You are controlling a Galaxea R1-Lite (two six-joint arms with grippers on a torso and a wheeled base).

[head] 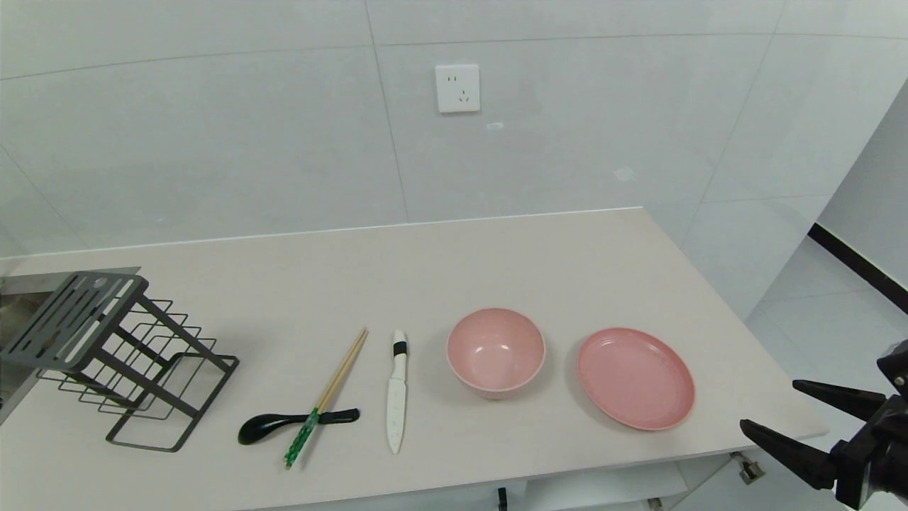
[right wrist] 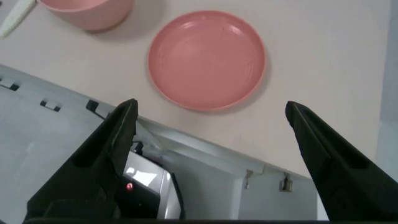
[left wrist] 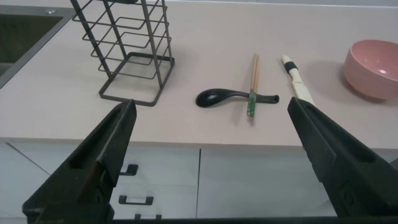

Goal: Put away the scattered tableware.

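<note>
A pink bowl (head: 495,351) sits on the bench (head: 425,270) between a pink plate (head: 635,377) and a white knife (head: 396,392). Chopsticks (head: 326,397) cross a black spoon (head: 284,424) near the wire rack (head: 113,348). The left gripper (left wrist: 209,107) and right gripper (head: 768,404) hang off the front edge, fingers spread wide, holding nothing.

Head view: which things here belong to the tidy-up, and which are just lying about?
Job: black spoon, chopsticks, white knife, pink bowl, pink plate, dish rack.
Just there: wall socket, cabinet doors.
</note>
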